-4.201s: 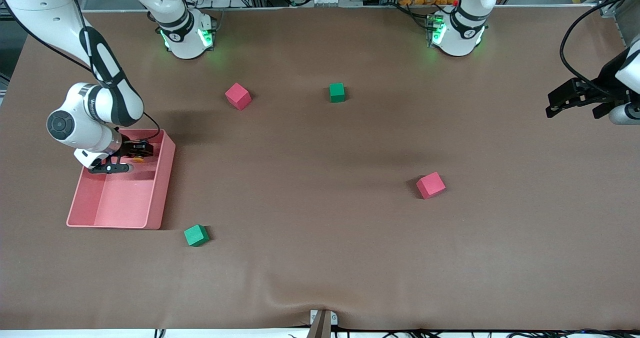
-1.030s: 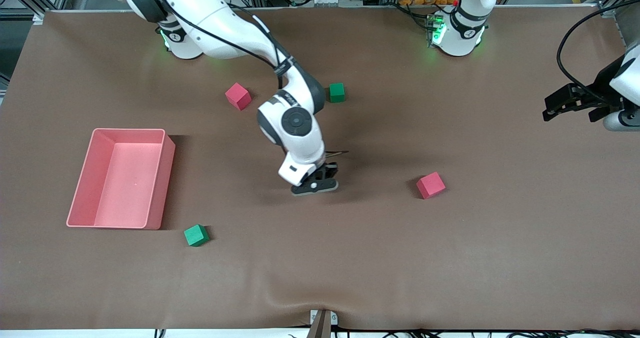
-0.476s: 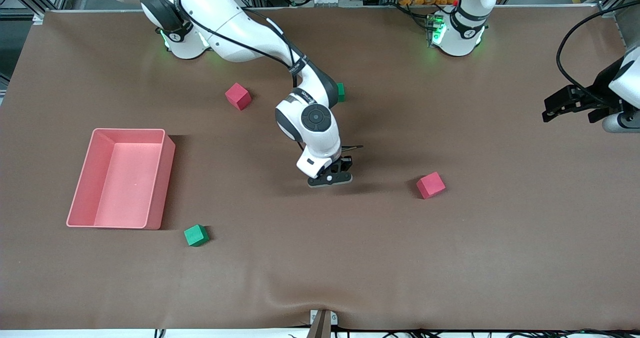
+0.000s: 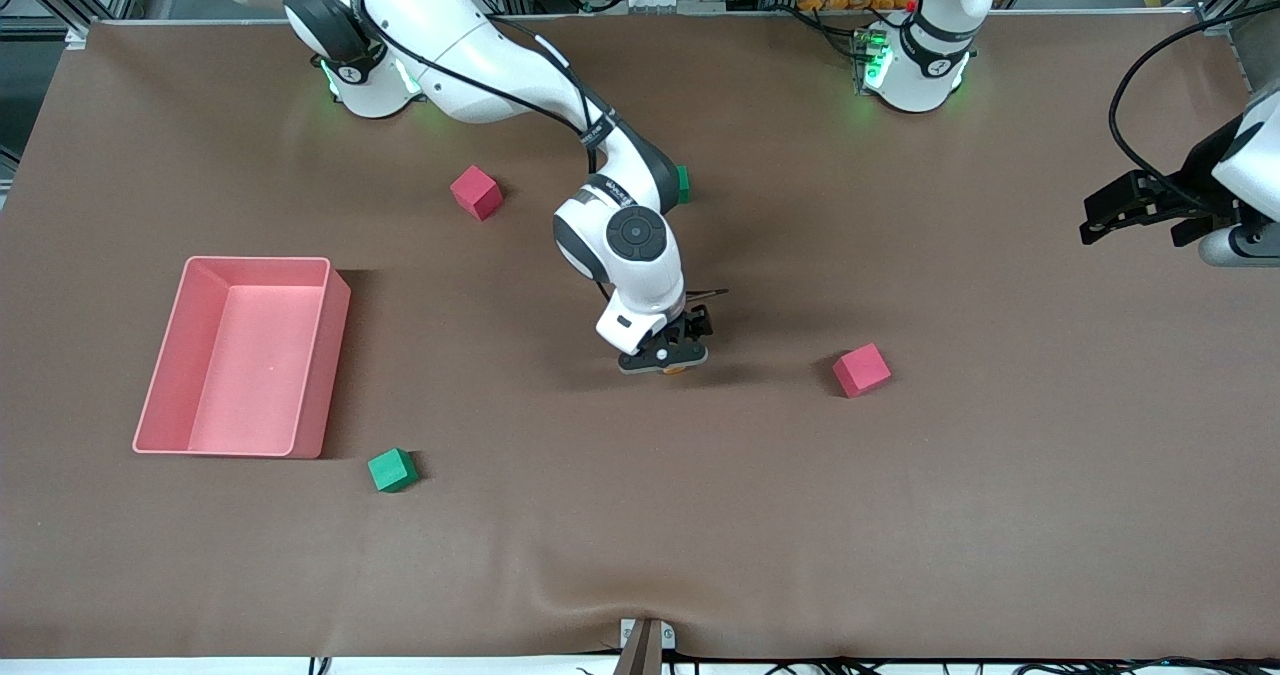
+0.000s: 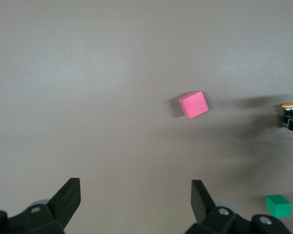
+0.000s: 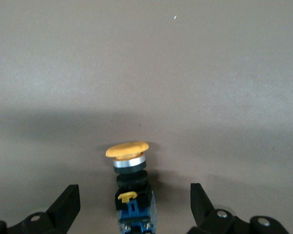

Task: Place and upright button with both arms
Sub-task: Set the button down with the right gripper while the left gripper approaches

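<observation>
Right pincer (image 4: 672, 354): fingers spread, button (image 6: 131, 185) free between them, lying on the surface (image 4: 640, 515) mid-table, long axis pointing straight out from the pincer, orange cap away from the wrist. Left pincer (image 4: 1135, 208), also spread, waits at its own end, well apart.

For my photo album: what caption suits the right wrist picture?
Right gripper open around the orange-capped button, lying on the brown table.
</observation>
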Motion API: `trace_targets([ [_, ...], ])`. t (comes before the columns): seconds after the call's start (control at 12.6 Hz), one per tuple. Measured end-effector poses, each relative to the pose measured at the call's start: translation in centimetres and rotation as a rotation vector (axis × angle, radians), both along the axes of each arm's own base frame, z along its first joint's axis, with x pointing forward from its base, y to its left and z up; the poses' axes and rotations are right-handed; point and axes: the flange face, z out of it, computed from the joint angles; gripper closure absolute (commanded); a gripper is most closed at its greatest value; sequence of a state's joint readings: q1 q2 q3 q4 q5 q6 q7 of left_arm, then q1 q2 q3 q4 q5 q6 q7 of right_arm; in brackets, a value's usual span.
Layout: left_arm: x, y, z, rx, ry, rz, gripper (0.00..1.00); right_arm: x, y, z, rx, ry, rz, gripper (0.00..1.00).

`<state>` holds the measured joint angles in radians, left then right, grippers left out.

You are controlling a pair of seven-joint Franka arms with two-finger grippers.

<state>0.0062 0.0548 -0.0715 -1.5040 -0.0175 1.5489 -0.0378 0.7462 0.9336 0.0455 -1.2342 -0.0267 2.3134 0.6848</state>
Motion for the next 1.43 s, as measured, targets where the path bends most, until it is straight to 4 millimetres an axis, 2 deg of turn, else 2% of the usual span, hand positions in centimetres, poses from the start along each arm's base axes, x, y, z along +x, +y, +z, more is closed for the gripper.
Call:
trace_targets([
  [0.16,0.0,-0.3,-0.1,-0.002,0.002,-0.005,0.0,1.4,-0.9,0.9,0.008,-0.016,-0.02,0.0],
  [0.4,0.3,-0.7,-0.7,-0.003,0.013,0.002,0.0,4.9,-4.5,2.5,0.005,-0.032,-0.023,0.0],
  [0.63,0.7,-2.9,-1.4,-0.012,0.027,0.039,0.0,6.4,-8.8,3.9,-0.095,0.071,0.021,0.0],
  [0.95,1.4,-5.6,-3.5,-0.075,0.079,0.104,0.0,7.9,-13.9,7.3,-0.145,0.125,0.065,0.0],
  [1.03,1.6,-7.2,-4.2,-0.075,0.092,0.118,0.0,8.1,-15.4,8.1,-0.147,0.103,0.055,0.0],
  [1.19,2.0,-11.9,-5.9,-0.07,0.118,0.102,0.0,7.8,-19.0,9.2,-0.121,0.032,0.036,0.0],
  [1.43,3.7,-18.2,-10.1,-0.057,0.162,0.098,0.0,4.4,-23.3,9.7,-0.101,-0.019,0.041,0.0],
])
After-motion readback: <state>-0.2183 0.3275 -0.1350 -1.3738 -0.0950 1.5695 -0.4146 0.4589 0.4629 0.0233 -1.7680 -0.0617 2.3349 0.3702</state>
